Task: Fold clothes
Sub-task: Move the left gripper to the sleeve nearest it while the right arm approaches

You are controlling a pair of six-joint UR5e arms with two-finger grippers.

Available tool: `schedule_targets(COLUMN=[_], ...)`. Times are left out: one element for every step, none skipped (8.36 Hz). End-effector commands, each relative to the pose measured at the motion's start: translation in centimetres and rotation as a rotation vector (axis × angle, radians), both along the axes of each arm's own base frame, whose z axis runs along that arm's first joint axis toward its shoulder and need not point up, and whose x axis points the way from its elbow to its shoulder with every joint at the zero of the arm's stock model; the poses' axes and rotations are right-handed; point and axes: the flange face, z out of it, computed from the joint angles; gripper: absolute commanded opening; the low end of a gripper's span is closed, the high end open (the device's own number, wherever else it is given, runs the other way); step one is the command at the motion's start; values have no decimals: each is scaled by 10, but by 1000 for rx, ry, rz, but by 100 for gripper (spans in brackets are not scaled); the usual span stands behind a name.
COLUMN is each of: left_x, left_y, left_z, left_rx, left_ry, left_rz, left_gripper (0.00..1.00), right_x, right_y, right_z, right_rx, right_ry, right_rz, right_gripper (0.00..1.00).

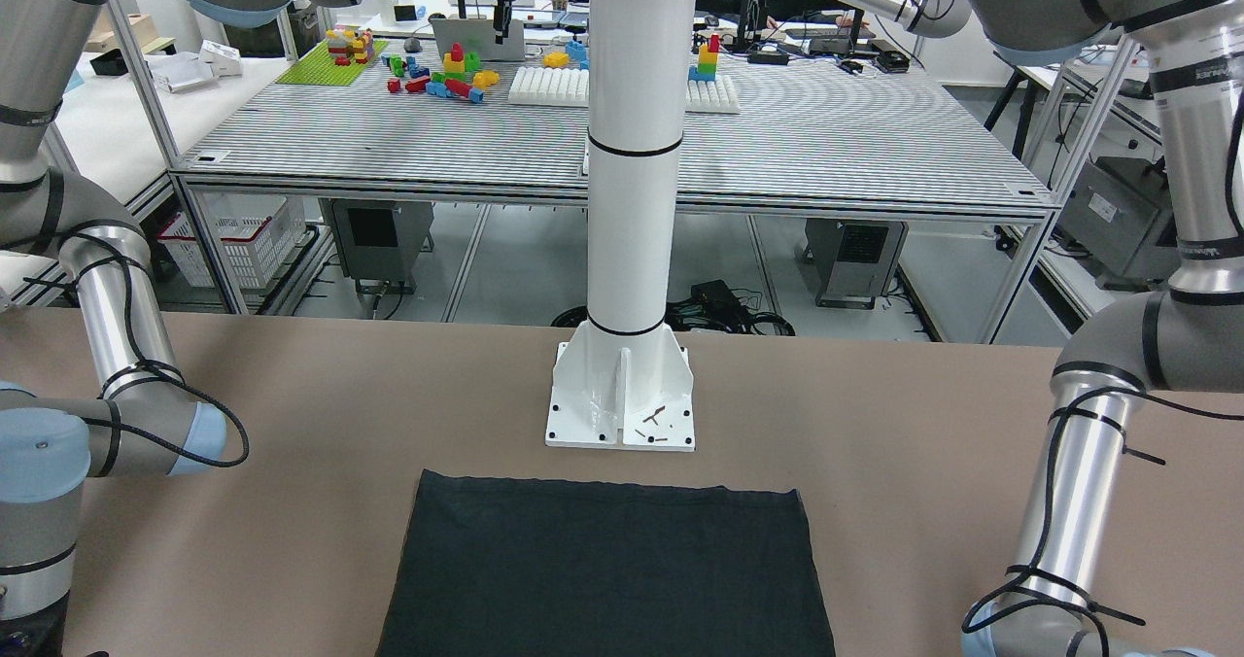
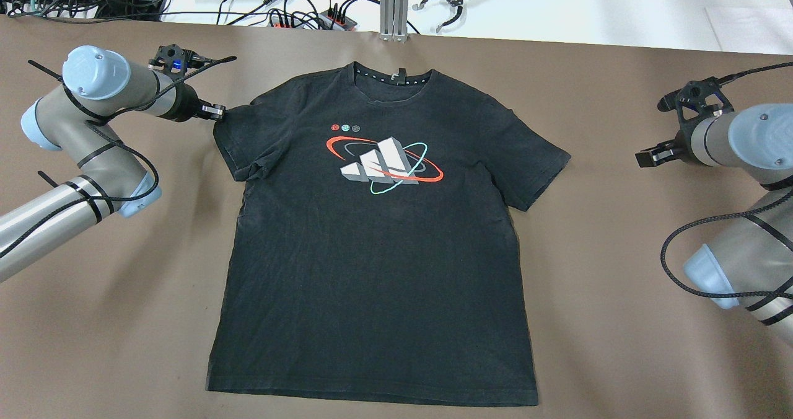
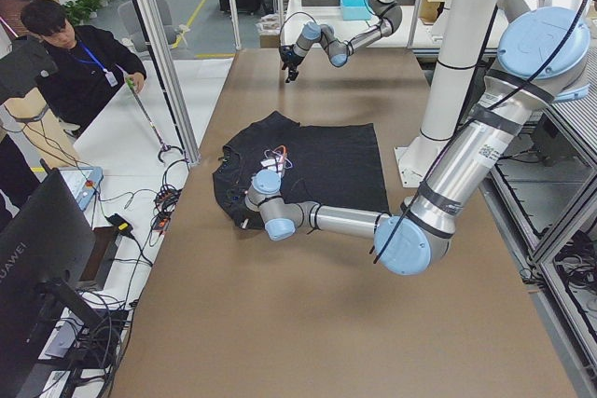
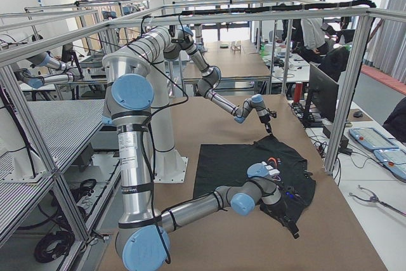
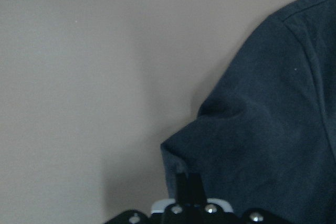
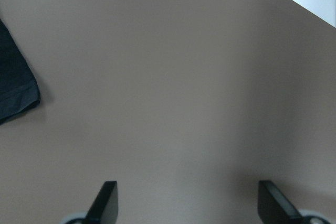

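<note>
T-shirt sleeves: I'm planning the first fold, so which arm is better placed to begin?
Left. The left gripper is shut on the T-shirt sleeve's edge; the right gripper hangs open over the table, apart from the shirt.

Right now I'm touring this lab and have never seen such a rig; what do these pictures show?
Two robot arms stand at a brown table. One camera looks down from behind them, one faces them, two watch from the table's ends, and one rides each wrist. A black printed T-shirt lies flat, front up. The left arm has its jaws closed at a sleeve edge, apparently pinching it. The right arm has its jaws open over bare table, holding nothing. A white pole stands between the arms.
</note>
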Motion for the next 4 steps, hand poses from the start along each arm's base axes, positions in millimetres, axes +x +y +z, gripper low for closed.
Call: schedule_targets(left_x=[-3,2,8,32], left_y=[9,11,10,14], left_z=[-29,-47,-65,-93], left_rx=[-26,-53,-91,-101], left_ry=[79,120,165,204], left_rz=[-30,-49,-75,-69], left_gripper=[0,0,0,0], right_x=[-2,-2,-4,-4], right_y=[1,1,2,2], right_z=[-1,-1,-1,-1], right_rx=[3,3,3,3], right_ry=[-2,-2,-2,-2], right_rz=[-4,-4,-7,-7], right_gripper=[94,94,94,94])
